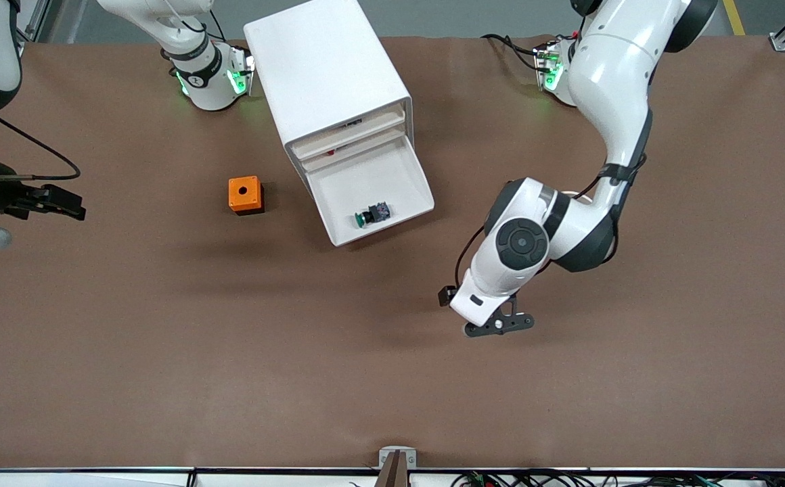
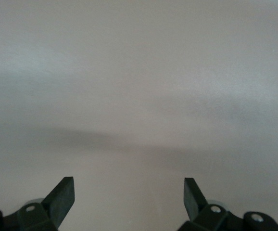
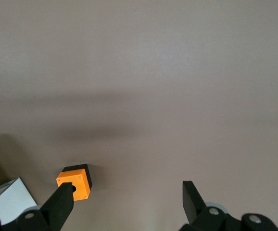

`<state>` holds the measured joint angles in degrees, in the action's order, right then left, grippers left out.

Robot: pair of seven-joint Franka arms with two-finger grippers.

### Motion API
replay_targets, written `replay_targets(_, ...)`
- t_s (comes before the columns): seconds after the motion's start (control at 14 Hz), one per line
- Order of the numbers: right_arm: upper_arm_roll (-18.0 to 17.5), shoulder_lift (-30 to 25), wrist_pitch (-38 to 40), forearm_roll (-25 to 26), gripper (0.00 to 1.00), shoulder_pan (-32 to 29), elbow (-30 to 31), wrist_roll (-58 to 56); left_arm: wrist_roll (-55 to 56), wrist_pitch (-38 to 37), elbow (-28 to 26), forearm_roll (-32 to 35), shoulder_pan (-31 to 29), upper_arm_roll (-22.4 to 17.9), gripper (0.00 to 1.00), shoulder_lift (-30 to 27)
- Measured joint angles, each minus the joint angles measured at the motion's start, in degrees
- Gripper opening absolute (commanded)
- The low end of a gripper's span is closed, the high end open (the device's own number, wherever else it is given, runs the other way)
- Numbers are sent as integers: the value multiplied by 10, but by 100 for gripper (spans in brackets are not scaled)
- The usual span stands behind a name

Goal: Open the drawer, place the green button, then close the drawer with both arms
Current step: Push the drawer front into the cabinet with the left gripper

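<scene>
2 white jointed arms (image 1: 609, 88), black joint bands, black cables, green base lights; black 2-finger grippers (image 1: 499, 325).

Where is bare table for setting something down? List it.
Free: the wide strip nearer the front camera than the orange box and open drawer; also between cabinet and left arm. Crowded: the drawer, holding the button.

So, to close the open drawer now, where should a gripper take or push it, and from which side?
Probably push rather than pinch: the drawer stands pulled out of the cabinet with the button inside. Its front wall, the edge nearest the front camera, is broad and flat. Come from the camera side and press it toward the cabinet. The left gripper, open over bare table, seems best placed.
</scene>
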<state>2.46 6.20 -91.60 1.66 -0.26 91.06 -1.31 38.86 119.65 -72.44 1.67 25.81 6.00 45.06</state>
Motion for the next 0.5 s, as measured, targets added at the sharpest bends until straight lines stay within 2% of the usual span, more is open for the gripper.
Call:
replay_targets(0.21,0,0,0,0,100,-4,2,-2,54,47,0,-2,21,2,100,37)
replay_targets(0.5,0,0,-3,1,100,-8,-1,-4,116,50,-3,-30,64,5,100,56)
